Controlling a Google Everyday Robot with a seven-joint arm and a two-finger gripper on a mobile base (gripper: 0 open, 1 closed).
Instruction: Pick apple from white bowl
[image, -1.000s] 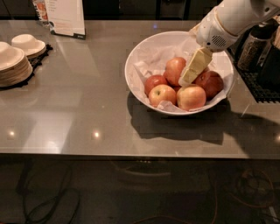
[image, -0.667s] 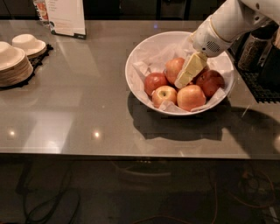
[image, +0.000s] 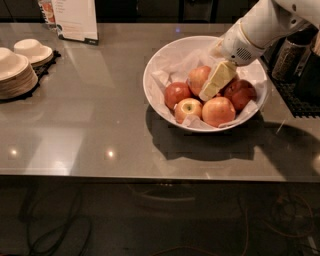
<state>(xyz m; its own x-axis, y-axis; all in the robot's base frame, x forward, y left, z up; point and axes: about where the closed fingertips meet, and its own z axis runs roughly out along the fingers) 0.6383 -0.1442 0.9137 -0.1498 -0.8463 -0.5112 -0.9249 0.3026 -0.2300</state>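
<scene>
The white bowl (image: 160, 65), lined with crumpled white paper, stands on the grey table right of centre and holds several apples. The orange-red apple (image: 198, 78) lies at the back middle of the bowl. My gripper (image: 207, 94) reaches down into the bowl from the upper right. Its cream tip rests against the right side of that apple and covers part of it. A second large orange-red apple (image: 218, 111) lies at the front. Dark red apples lie at the left (image: 177, 93) and right (image: 241, 93). A small yellow-faced apple (image: 188, 108) lies front left.
Stacked cream dishes (image: 17, 67) sit on a dark mat at the far left. A standing sign card (image: 75, 20) is at the back left. A dark rack with a jar (image: 289, 57) stands right of the bowl, under my arm. The table's front edge runs along the bottom.
My gripper has moved slightly down and to the left, deeper among the apples. The front apples have shifted slightly; the bowl has not moved.
</scene>
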